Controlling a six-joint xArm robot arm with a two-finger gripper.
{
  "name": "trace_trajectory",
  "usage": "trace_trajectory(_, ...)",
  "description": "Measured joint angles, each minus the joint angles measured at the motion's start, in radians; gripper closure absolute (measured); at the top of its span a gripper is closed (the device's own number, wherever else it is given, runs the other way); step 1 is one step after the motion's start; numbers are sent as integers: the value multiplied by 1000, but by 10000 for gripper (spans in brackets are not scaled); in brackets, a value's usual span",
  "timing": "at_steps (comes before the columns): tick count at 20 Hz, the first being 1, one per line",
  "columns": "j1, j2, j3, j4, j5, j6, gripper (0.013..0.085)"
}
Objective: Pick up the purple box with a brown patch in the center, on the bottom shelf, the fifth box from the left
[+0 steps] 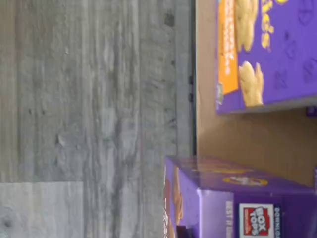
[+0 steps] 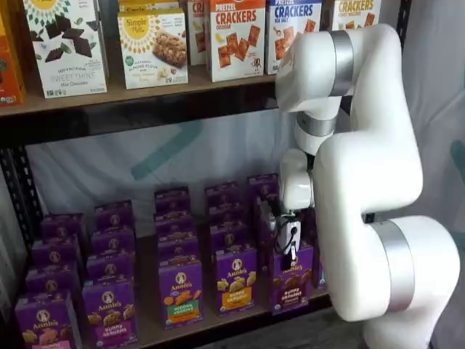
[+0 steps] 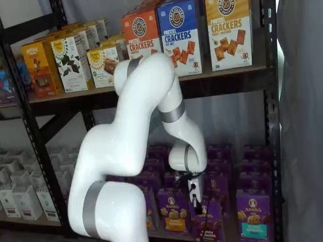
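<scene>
The purple box [image 2: 292, 279] [image 3: 208, 222] stands upright at the near edge of the bottom shelf [image 2: 218, 322], front of its row, dark brown crackers across its middle and a white round logo above. In both shelf views its top sits partly behind the arm.

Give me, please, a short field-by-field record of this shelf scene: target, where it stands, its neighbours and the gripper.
target: the purple box with brown crackers, front of its row
support: the bottom shelf
neighbour: orange-label box beside it
gripper: the gripper is down at the target's front, below its top; fingers seen without a clear gap, so state unclear
upper shelf: pretzel cracker boxes
</scene>
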Motion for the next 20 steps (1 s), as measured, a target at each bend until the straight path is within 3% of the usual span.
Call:
trace_trajectory(6,30,-80,96,8,35,22,650)
trace_trajectory(8,43,-115,137,49,45,-4,650)
trace_trajectory(14,57,-213,259,5,24,52,650)
trace_trajectory(17,64,-265,308,37,28,28,650)
trace_trajectory(20,71,-317,352,106,36,-31,650)
